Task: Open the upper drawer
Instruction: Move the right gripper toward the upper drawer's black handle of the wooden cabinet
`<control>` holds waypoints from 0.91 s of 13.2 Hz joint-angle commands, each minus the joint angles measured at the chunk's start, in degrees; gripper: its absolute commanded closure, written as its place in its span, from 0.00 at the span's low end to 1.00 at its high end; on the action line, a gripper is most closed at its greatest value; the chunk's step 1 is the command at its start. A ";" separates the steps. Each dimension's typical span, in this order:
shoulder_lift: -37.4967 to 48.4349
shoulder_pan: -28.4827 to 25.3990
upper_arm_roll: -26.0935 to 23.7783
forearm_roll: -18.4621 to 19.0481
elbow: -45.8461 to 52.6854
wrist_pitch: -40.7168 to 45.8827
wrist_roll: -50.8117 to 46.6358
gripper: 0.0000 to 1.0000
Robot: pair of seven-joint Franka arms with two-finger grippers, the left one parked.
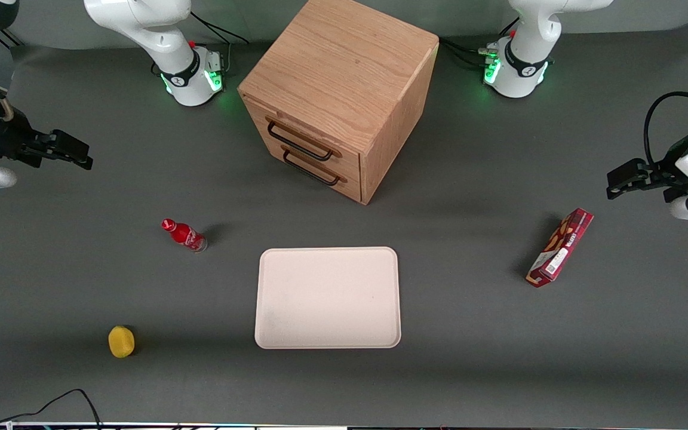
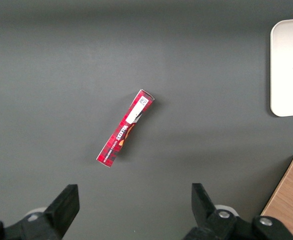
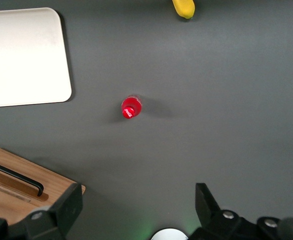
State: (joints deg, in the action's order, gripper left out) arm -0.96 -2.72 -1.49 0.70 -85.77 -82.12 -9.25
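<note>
The wooden cabinet point(image 1: 344, 71) stands on the grey table, farther from the front camera than the tray. Its upper drawer point(image 1: 314, 138) is shut, flush with the front, and its black wire handle point(image 1: 299, 141) sits above the lower drawer's handle point(image 1: 311, 168). My right gripper point(image 1: 84, 154) is open and empty. It hovers above the table toward the working arm's end, well apart from the cabinet. In the right wrist view the open gripper point(image 3: 136, 200) looks down at bare table, with a corner of the cabinet point(image 3: 56, 185) and one black handle point(image 3: 16, 178) beside it.
A red bottle point(image 1: 184, 235) stands between gripper and tray, and shows in the right wrist view point(image 3: 130, 107). A white tray point(image 1: 327, 297) lies in front of the cabinet. A yellow object point(image 1: 121, 341) sits near the front edge. A red box point(image 1: 560, 247) lies toward the parked arm's end.
</note>
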 commanded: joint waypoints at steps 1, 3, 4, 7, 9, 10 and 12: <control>0.43 0.34 0.00 0.80 0.87 1.61 0.82 0.00; 0.00 0.43 0.00 0.19 1.48 1.62 0.46 0.00; -0.35 0.43 0.43 -1.73 1.48 1.53 0.46 0.00; -0.53 0.43 0.70 -2.46 2.27 1.09 1.24 0.00; -0.27 0.35 0.35 -1.58 2.71 1.09 0.99 0.00; -0.18 0.34 0.26 -1.67 3.15 1.18 1.42 0.00; -0.45 0.43 0.52 -2.02 3.86 1.35 1.51 0.00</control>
State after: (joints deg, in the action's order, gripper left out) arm -0.95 -2.43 -1.25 -0.36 -83.69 -81.97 -9.11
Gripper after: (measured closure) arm 0.000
